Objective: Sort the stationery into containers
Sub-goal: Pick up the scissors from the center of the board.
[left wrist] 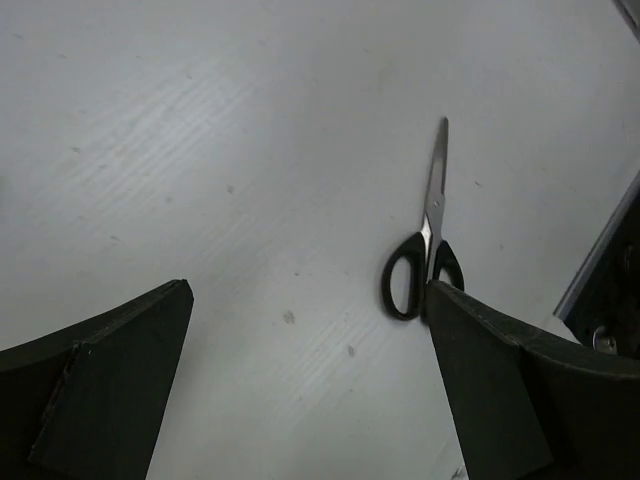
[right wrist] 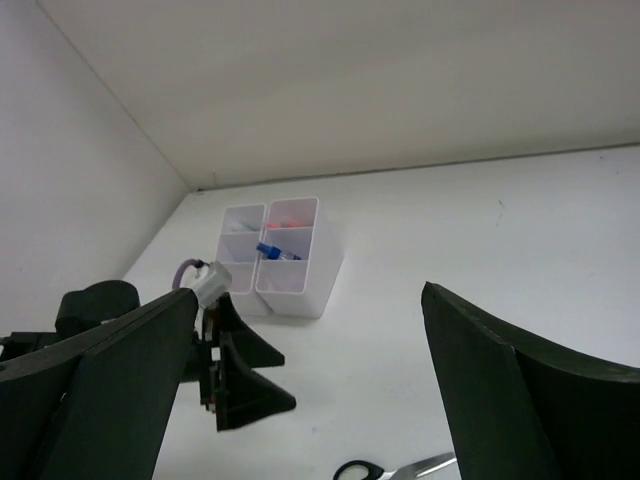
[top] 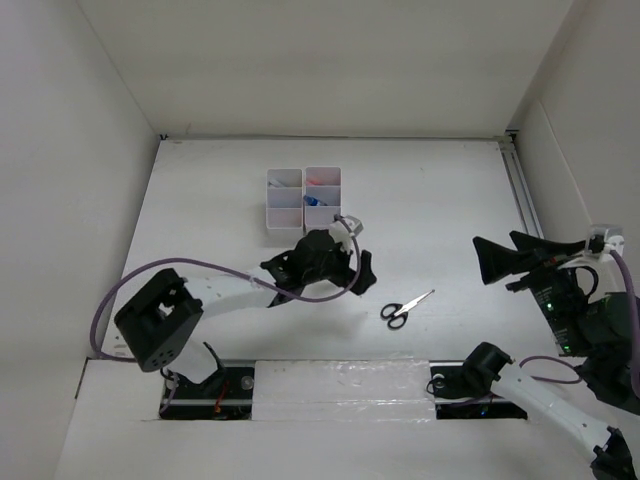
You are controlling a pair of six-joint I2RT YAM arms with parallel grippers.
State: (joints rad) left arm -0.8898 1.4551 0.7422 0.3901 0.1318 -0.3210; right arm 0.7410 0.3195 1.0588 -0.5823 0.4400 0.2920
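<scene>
Scissors (left wrist: 425,250) are what the left tool (left wrist: 308,300) looks down on. Its fingers stand wide with nothing between them, and it hangs over the counter (top: 450,200) just in front of the trays (top: 283,222). In its own view the scissors sit close to its right finger. I judge it is placed to go down on them next, since it is the nearer arm. They lie flat with the blades shut, handles toward the near edge and tips pointing away to the right, so a grasp would probably have to come from above, across the handles or the blades.

The right tool (top: 497,250) is raised at the right side, also spread wide and empty, well apart from the scissors. That looks like a waiting pose that leaves the middle free.

Count:
- **Tools:** two, neither holding anything.
- **Loose on the counter:** one pair of scissors.
- **Trays:** two white ones, side by side and touching, with three compartments each, six in all.
- **Inside the trays:** a blue-capped item (right wrist: 270,250) shows in a middle compartment and a reddish item (right wrist: 288,214) in a far one. The other contents are too small to tell.
</scene>
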